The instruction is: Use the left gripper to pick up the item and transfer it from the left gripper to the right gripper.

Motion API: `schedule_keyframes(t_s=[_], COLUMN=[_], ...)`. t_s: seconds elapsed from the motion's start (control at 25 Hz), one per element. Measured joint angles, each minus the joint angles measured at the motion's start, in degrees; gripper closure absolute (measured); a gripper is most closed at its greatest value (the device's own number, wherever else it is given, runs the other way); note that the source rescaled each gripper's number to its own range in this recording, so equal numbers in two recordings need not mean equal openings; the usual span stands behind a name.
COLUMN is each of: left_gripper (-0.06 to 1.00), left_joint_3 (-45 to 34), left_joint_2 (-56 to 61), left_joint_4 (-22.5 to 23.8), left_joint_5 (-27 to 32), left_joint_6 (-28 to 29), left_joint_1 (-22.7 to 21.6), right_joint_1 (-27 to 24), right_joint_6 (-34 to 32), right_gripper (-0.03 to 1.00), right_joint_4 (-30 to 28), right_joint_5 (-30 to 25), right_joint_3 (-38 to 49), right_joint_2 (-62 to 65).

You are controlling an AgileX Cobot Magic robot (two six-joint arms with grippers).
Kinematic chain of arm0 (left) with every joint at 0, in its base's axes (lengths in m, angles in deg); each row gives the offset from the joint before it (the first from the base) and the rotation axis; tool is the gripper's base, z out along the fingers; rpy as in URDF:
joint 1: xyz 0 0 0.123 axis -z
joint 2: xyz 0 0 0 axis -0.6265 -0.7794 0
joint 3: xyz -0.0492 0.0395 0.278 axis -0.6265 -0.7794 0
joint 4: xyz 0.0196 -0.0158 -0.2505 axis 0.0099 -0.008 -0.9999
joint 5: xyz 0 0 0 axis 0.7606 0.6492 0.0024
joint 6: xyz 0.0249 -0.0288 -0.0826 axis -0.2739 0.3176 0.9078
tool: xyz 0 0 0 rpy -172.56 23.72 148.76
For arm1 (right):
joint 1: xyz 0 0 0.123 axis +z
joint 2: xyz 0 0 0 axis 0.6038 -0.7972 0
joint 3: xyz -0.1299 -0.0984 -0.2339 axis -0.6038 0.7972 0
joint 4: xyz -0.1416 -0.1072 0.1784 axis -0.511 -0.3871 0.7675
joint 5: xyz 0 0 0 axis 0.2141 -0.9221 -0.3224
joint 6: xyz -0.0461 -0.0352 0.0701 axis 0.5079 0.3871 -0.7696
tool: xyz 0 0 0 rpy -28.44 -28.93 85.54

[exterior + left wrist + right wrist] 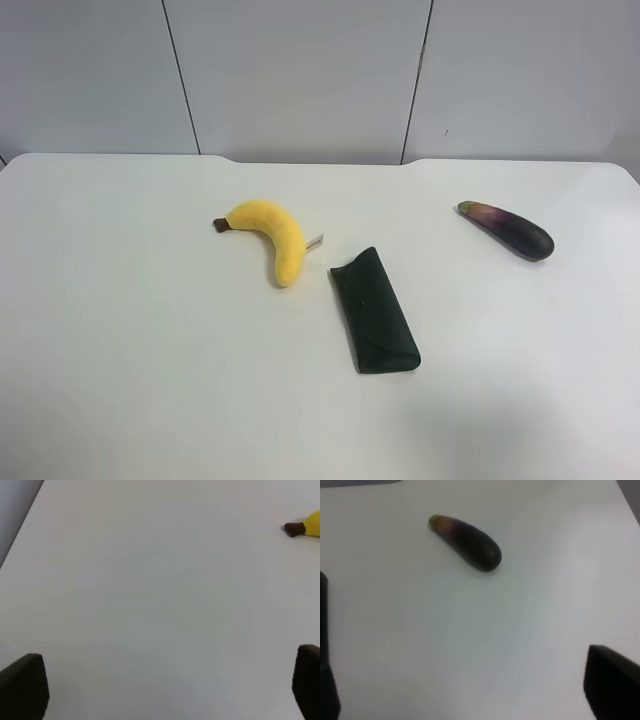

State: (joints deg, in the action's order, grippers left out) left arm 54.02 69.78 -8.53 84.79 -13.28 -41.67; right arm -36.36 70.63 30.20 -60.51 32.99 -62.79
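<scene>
While both sets of fingers are standing spread apart and empty over the worktop (120,350), we are seeing the eggplant (466,542) lying ahead of the right gripper (470,690), and only the banana (306,525) tip beyond the left gripper (165,690).

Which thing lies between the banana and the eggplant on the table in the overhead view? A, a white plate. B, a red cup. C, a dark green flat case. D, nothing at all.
C: in the exterior high view the dark green flat case lies on the table between the yellow banana and the eggplant, touching neither.
</scene>
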Motion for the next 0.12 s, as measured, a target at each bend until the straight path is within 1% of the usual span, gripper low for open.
schedule_keyframes(t_s=[0.12], left_gripper=[-0.05], left_joint_3=[0.0], left_joint_2=[0.0], left_joint_4=[0.0], left_joint_5=[0.0], left_joint_6=[0.0], left_joint_1=[0.0], right_joint_1=[0.0], right_joint_6=[0.0], right_gripper=[0.02], right_joint_4=[0.0], right_joint_5=[0.0], right_joint_3=[0.0], right_joint_2=[0.0])
